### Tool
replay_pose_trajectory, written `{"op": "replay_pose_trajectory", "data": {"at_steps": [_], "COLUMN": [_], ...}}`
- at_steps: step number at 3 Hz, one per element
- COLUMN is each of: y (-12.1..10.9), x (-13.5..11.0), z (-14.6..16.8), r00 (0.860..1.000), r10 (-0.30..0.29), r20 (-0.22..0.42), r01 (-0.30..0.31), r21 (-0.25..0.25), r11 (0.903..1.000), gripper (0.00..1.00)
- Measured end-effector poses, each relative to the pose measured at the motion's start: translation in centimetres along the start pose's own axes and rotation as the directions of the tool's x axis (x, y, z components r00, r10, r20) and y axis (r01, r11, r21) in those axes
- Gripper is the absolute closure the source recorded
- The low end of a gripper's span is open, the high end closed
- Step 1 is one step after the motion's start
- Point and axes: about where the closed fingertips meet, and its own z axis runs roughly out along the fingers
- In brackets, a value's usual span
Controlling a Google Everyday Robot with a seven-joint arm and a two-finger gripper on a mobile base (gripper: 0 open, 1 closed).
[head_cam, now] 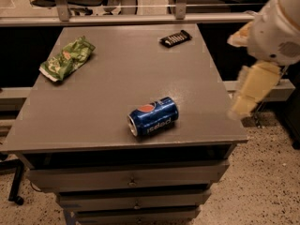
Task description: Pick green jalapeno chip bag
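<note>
Well apart from the tool point(241, 107), the green jalapeno chip bag point(66, 59) lies flat near the far left corner of the grey surface point(117, 78), crinkled, with its long axis running diagonally from near left to far right. The tool hangs off the right edge of the surface, beyond its near right corner, so nearly the whole width of the top lies between it and the bag. It touches nothing, and it is fully open.

The white arm point(276, 27) enters from the upper right, its bulky rounded housing sitting above and to the right of the surface, with the cream-coloured tool pointing down and slightly left over the speckled floor point(262, 172).

Between bag and tool, 1 blue Pepsi can point(153, 116) lies on its side near the front edge. 1 dark wrapped bar point(175, 38) rests near the far right corner. Drawers point(131, 178) stack beneath the surface.
</note>
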Motion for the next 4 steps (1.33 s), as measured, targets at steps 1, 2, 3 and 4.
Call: {"op": "replay_pose_trajectory", "data": {"at_steps": [1,2,3,4], "y": [-1.9,-3.5,-4.2,-4.2], "x": [-7.0,-14.2,-21.3,-21.3], "z": [3.4,6.5,8.7,8.7], "r00": [0.978,0.915,0.821,0.822], "r10": [-0.036,-0.04,0.002,0.001], "r20": [0.206,0.401,0.57,0.57], "r01": [0.041,0.067,0.067,0.067], "r21": [-0.022,-0.052,-0.099,-0.099], "r11": [0.9989,0.9964,0.9929,0.9928], "gripper": [0.0,0.0,0.0,0.0]}}
